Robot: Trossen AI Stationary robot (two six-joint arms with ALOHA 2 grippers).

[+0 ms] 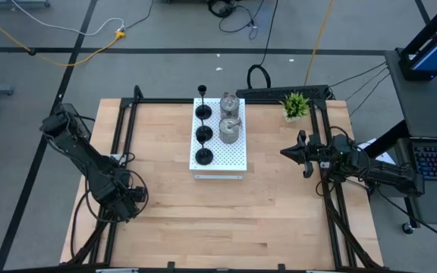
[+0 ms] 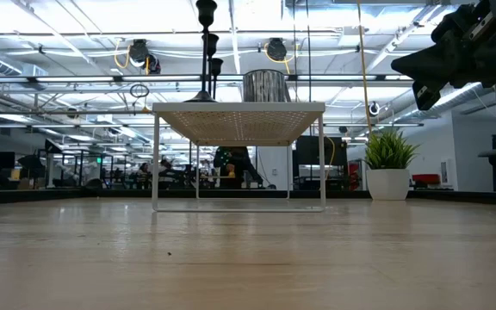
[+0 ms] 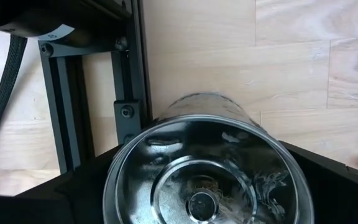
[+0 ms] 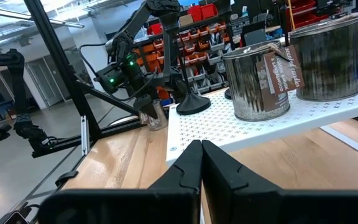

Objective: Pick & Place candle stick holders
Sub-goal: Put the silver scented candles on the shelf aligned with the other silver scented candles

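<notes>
Silver candle stick holder (image 3: 197, 168) fills the left wrist view, sitting right between the dark fingers (image 3: 337, 186) of the left gripper (image 3: 199, 186). They're spread wide on either side of it, but I honestly can't tell if they're squeezing it or just bracketing it. Wooden counter (image 3: 291, 62) and a black frame rail (image 3: 129, 74) sit just past it.

Right wrist view: the right gripper (image 4: 201, 149) has its fingers pressed together on nothing and points at the white board (image 4: 278, 121). Two more silver holders (image 4: 257, 81) stand on the board with a black holder (image 4: 191, 102) beside them. The left arm with its shiny one is well beyond the board's far side, low at the counter.

High view: three black holders (image 1: 203, 134) stand in a row on the board's left half and two silver ones on its right half. That leaves one silver slot on the board open, nearest the front. The potted plant (image 1: 296, 105) is off the board's right back corner.

Low view only shows the board on its legs from the side, with the right gripper hanging up high to its right.

My read: it's mid pick-and-place on the third silver holder, well left of the board. If it's headed for the board, the next move needs a firm grip, a lift above the board's height and a set-down that clears the black stems.
</notes>
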